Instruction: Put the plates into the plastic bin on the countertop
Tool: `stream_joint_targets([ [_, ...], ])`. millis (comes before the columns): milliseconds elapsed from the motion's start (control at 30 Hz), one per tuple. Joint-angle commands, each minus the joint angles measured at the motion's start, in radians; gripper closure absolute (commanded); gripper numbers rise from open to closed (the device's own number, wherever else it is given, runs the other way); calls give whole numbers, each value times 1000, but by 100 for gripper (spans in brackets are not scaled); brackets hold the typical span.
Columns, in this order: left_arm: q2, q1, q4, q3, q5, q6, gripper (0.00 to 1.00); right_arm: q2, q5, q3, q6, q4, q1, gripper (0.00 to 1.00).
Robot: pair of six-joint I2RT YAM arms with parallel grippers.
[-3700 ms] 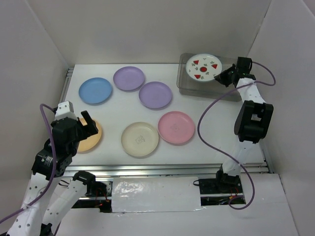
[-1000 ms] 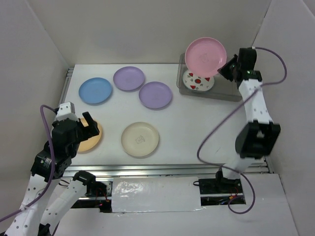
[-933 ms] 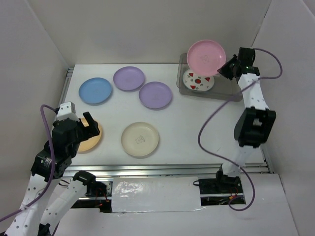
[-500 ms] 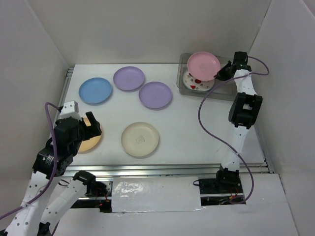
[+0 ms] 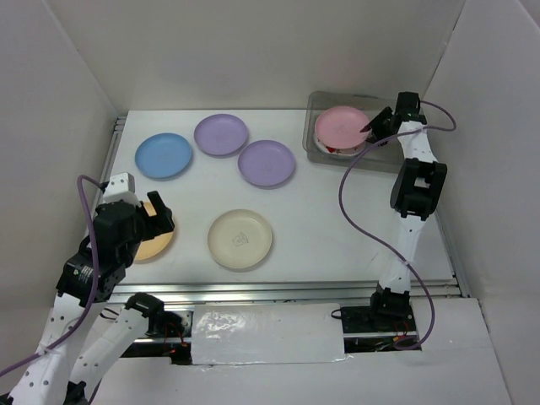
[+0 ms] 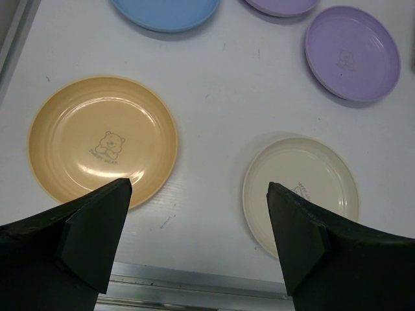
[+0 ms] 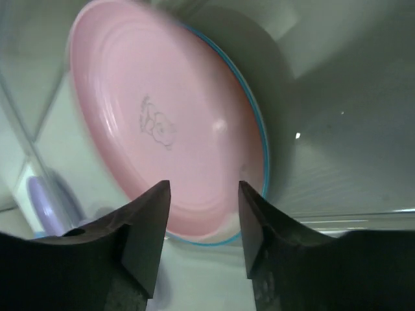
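Countertop (image 5: 337,219) is carrying five loose plates. Plastic bin (image 5: 384,157) is sitting far right, holding the pink plate (image 5: 341,126), which is lying on the watermelon plate (image 5: 331,150). Right gripper (image 7: 204,188) is gaping at the pink rim. Left gripper (image 6: 198,194) is hovering spread over the orange plate (image 6: 102,148) and cream plate (image 6: 301,188).

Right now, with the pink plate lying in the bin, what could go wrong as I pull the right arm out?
1. The right gripper is open, with its fingers close to the rim of the pink plate. A low pull-back may catch the plate and drag it.
2. The pink plate seems to lie off-centre on the watermelon plate, so a nudge could slide it.
3. The wall of the plastic bin is close beside the gripper, so a sideways exit might knock it.
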State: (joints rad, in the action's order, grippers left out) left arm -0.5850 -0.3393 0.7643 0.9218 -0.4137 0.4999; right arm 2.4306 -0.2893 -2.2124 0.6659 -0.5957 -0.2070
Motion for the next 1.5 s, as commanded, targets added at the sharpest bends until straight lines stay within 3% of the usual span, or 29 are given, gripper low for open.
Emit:
stream_joint_targets([
  [0,16,-4,-46,-1,-4,-11,1,-77,4,34,-5,20,9,44],
  [100,25,-6,-48,-3,-8,-11,1,-97,7,45,-11,7,12,29],
  [200,27,-6,-48,-3,-8,-9,1,-174,39,66,-28,7,30,26],
  [267,28,-4,-48,-3,-7,-9,1,-305,79,120,-37,43,55,17],
  [300,25,-6,-46,-3,-7,-9,1,-352,102,138,-61,57,69,4],
  [367,25,-6,-45,-1,-7,-11,1,-497,177,177,-87,73,135,0],
  [500,31,-4,-42,-1,-19,-6,1,-639,286,212,-161,-54,309,0],
  [567,33,-4,-40,2,-31,-1,1,-703,314,337,-163,-82,424,0],
  [733,19,-6,-20,6,-86,29,1,-936,358,915,-79,166,635,0],
  [900,13,-4,-17,8,-91,32,1,-1010,404,1230,50,284,793,0],
  [1100,36,-6,-20,5,-86,29,1,-935,371,1346,106,367,946,1],
  [1367,30,-4,-22,5,-77,26,1,-906,380,1344,161,412,994,2],
  [1467,36,-6,-20,5,-80,26,1,-820,389,1307,169,389,1014,5],
])
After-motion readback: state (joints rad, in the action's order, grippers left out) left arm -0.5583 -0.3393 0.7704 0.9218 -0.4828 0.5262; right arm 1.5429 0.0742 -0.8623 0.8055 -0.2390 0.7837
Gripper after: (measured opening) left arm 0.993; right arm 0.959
